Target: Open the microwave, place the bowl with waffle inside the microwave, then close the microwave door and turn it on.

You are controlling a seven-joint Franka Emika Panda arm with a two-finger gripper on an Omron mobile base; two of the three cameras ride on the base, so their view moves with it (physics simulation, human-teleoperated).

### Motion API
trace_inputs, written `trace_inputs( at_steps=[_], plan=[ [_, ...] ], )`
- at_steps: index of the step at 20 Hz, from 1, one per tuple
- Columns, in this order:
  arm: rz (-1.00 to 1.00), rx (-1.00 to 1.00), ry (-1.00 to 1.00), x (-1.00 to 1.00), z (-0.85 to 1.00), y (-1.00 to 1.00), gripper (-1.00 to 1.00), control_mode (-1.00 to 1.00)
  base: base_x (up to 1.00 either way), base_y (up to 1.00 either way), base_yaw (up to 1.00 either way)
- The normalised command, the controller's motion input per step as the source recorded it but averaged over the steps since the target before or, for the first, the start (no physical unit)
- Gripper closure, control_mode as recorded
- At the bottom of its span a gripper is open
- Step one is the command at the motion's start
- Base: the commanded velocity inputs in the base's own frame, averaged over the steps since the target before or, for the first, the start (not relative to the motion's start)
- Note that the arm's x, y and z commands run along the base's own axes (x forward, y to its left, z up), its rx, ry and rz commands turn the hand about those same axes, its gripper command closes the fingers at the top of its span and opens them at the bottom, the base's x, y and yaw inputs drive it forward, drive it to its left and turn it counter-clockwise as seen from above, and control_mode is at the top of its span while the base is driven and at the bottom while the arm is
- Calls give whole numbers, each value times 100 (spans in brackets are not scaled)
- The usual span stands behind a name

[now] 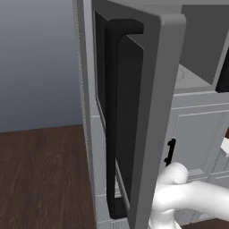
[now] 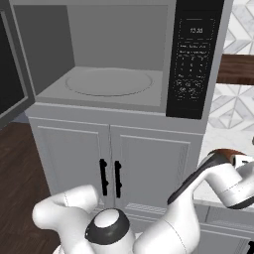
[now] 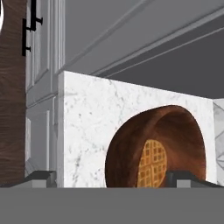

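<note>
With microwave door (image 1: pixel 134 112) swung wide, spread fingers (image 3: pixel 109 177) flank bowl (image 3: pixel 175 144).

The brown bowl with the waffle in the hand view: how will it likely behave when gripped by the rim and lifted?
The bowl looks wooden and thick-walled, so probably stiff and unlikely to chip. Its curved sides may let it tilt in a rim pinch. The waffle lies loose inside and could slide if the bowl tips.

Grey cabinets (image 2: pixel 114 163) with short black handles (image 2: pixel 110 177) stand on the dark wood floor (image 1: pixel 40 174); a marble counter (image 3: pixel 87 127) lies to their right.
</note>
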Motion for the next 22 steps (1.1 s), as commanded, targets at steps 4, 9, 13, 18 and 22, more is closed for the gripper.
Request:
trace_inputs(
  at_steps=[4,9,13,18,22],
  plan=[
    [-2,0,1,28,-34,0,-100,-100,0,0,0],
    [-2,0,1,24,-23,0,-100,-100,0,0,0],
    [-1,0,1,20,-15,-4,-100,-100,0,0,0],
    [-1,0,2,21,-7,-11,-100,-100,0,0,0],
    [-1,0,8,30,-15,-7,-100,-100,0,0,0]
  ],
)
